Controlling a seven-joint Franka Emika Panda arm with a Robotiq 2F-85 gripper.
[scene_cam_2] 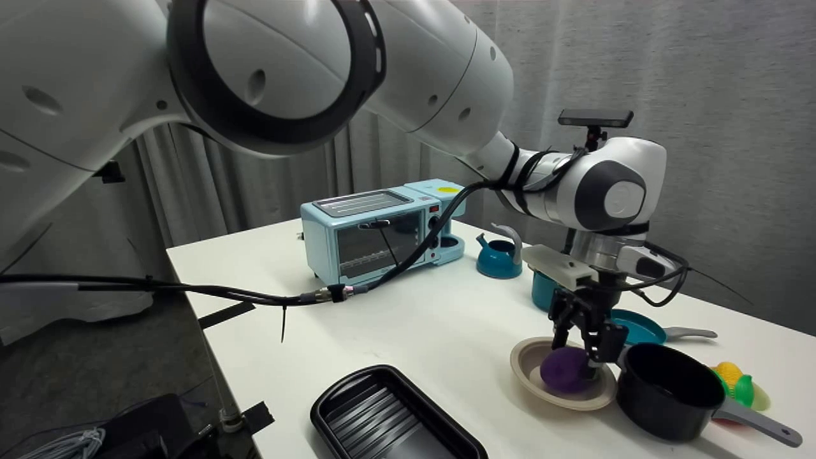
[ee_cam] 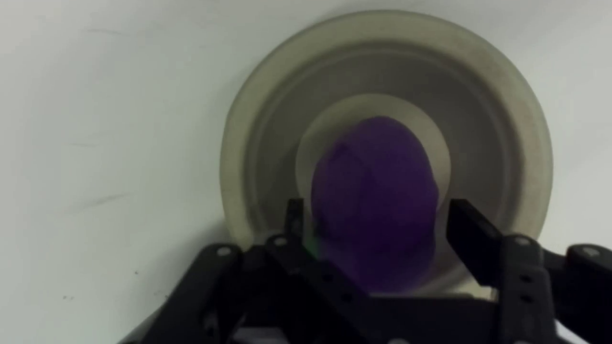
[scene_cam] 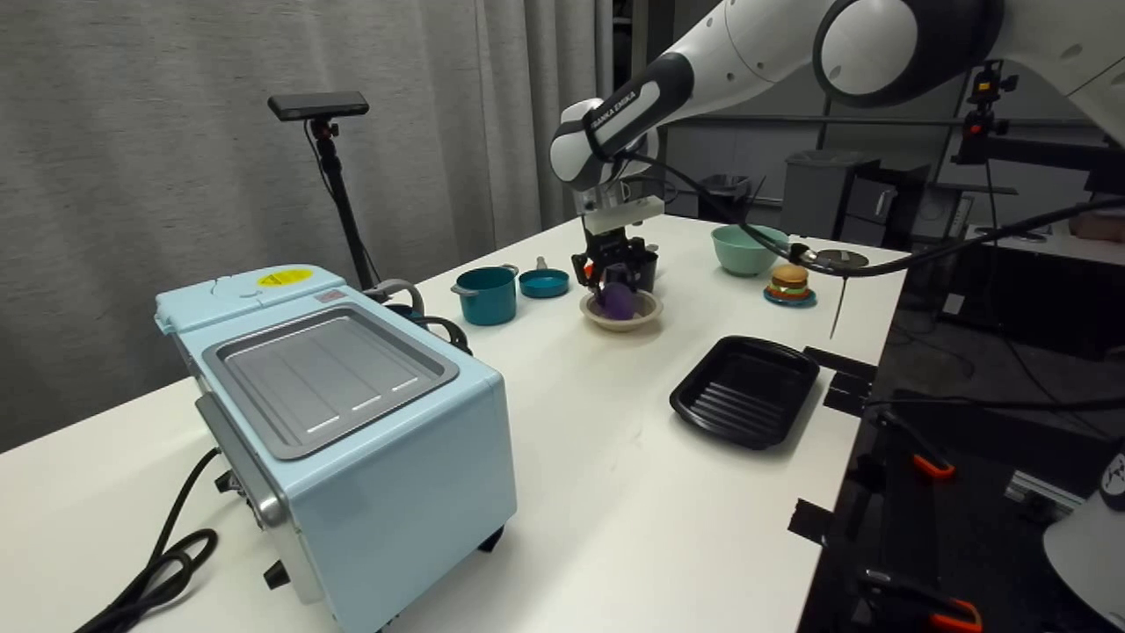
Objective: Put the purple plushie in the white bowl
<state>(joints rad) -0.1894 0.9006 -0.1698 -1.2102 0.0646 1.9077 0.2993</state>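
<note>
A small, rounded, soft purple plushie (ee_cam: 375, 177) lies inside a shallow, round, cream-white bowl (ee_cam: 382, 26), over the bowl's flat base. The black two-fingered gripper (ee_cam: 376, 215) reaches down into the bowl from above with its grip released: the fingertips stand apart on either side of the plushie, and the wrist view shows a gap between each tip and the toy. The bowl rests on a smooth white table (scene_cam: 615, 422).

Just right of the bowl in an exterior view is a deep, round black saucepan (scene_cam_2: 656, 411) with a grey handle; whether it touches the bowl cannot be told. Beyond the bowl there, partly hidden by the gripper, sits a round teal frying pan (scene_cam_2: 637, 328). In an exterior view a teal pot (scene_cam: 489, 303) with grey handles stands left of the bowl, and a deep, round, pale green bowl (scene_cam: 738, 255) stands beyond the cream-white bowl, to the right. In front of the cream-white bowl are a black, ribbed, rectangular tray (scene_cam: 747, 396) to the right and a boxy, light-blue toaster oven (scene_cam: 413, 510) to the left.
</note>
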